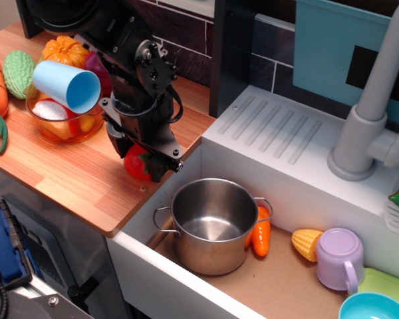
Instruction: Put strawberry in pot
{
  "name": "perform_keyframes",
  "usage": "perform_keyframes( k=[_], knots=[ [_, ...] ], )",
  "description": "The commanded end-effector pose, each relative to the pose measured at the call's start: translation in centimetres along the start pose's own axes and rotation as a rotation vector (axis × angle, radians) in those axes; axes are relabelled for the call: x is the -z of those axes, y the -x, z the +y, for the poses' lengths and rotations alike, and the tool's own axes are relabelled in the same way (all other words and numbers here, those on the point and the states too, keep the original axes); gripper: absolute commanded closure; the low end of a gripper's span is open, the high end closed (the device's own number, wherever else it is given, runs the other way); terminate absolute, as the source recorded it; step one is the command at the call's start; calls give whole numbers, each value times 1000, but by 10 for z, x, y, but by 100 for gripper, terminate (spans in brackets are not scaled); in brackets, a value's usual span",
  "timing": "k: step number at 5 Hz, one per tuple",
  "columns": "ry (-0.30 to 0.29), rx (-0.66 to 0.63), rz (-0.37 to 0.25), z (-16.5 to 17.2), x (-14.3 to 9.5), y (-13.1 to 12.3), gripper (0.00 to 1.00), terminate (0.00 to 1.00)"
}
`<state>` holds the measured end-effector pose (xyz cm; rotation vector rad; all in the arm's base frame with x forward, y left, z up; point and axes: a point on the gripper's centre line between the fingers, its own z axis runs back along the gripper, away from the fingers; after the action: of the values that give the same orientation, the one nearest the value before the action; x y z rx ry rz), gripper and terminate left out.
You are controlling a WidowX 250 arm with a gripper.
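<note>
The red strawberry (135, 166) lies on the wooden counter (73, 179) near its right edge, partly covered by my black gripper (146, 166). The gripper is down over the strawberry, with one finger (161, 170) at its right side; the other finger is hidden, so I cannot tell whether the jaws press on it. The shiny steel pot (209, 226) stands empty and upright in the sink below, to the right of the counter edge.
A light blue cup (66, 85) lies on a glass bowl of toy food (60, 126) left of the gripper. In the sink are a carrot (261, 232) against the pot, corn (306, 243), a lilac mug (339, 258) and a blue bowl (372, 307). A grey faucet (372, 106) rises at right.
</note>
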<state>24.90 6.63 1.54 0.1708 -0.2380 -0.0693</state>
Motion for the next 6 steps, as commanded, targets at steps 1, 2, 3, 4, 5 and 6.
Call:
perform_keyframes(
  k=[1, 2, 3, 4, 5, 6],
  knots=[
    [13, 61, 9, -10, -10, -12, 100, 0],
    [91, 200, 41, -25, -24, -14, 100, 0],
    [115, 400, 30, -45, -21, -6, 100, 0],
    [134, 574, -6, -58, -13, -5, 100, 0],
    [109, 723, -40, -67, -7, -6, 100, 0],
    [114, 733, -92, -67, -3, -5, 0, 0]
  ],
)
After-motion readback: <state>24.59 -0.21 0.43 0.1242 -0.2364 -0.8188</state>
